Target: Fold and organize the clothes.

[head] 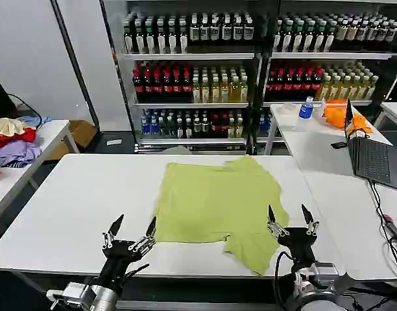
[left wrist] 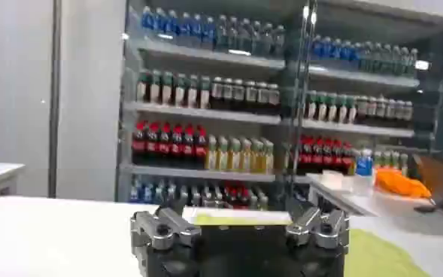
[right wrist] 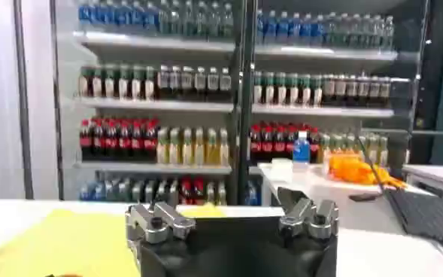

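Lime T-shirt (head: 215, 204) lies spread flat on the table (head: 69, 207). Left gripper (head: 130, 228) and right gripper (head: 290, 218) hover at its near edge, fingers apart; fold it next.

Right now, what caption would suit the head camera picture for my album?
Lime cotton T-shirt lies spread flat on the white table; open left gripper and open right gripper wait at its near edge.
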`<control>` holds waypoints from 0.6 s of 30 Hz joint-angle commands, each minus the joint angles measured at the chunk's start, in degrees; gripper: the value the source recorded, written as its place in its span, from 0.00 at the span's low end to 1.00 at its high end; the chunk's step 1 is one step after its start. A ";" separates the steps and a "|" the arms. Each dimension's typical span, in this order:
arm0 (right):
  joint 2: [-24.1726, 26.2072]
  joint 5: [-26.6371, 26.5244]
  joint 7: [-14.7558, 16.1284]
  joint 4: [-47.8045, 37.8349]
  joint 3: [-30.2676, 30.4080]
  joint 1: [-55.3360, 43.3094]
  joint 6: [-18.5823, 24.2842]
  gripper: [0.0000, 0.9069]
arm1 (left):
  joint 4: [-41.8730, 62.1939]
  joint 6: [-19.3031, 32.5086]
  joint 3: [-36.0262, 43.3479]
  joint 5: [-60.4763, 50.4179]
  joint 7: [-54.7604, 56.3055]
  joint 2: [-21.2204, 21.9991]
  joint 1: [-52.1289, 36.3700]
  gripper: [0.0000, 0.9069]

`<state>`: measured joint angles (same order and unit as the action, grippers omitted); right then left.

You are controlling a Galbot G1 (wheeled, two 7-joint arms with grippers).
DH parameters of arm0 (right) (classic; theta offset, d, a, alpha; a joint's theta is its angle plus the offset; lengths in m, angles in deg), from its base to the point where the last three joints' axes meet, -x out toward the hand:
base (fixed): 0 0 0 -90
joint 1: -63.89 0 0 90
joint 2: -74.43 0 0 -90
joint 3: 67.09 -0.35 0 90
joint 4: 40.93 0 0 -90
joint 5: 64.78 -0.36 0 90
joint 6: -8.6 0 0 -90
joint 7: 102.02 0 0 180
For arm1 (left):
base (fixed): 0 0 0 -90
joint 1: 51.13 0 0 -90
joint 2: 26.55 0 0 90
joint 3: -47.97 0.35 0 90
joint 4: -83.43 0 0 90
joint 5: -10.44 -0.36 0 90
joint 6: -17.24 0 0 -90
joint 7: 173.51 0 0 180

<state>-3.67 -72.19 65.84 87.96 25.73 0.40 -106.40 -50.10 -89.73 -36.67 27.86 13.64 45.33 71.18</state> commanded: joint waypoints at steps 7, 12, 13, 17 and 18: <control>-1.37 0.42 -1.31 -3.27 2.88 1.03 -8.14 1.00 | 12.89 -13.16 3.76 -2.46 2.77 -3.44 -8.59 1.00; -1.76 1.61 -1.29 -2.52 4.73 2.33 -8.12 1.00 | 15.11 -14.57 4.80 -2.18 3.98 -3.46 -9.94 1.00; -2.02 2.27 -1.20 -2.25 4.99 3.18 -8.11 1.00 | 15.46 -14.69 5.14 -1.73 4.08 -3.43 -10.29 1.00; -2.97 3.21 -1.18 -2.19 5.19 4.84 -8.09 1.00 | 16.26 -14.94 6.12 -0.75 4.61 -3.31 -11.94 1.00; -3.07 3.25 -1.24 -2.49 5.24 5.07 -8.09 1.00 | 16.40 -15.04 6.40 -0.51 4.79 -3.28 -12.66 1.00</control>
<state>-6.12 -69.95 64.73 85.89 29.86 3.65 -113.00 -38.18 -101.33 -32.15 26.62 16.92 42.65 62.96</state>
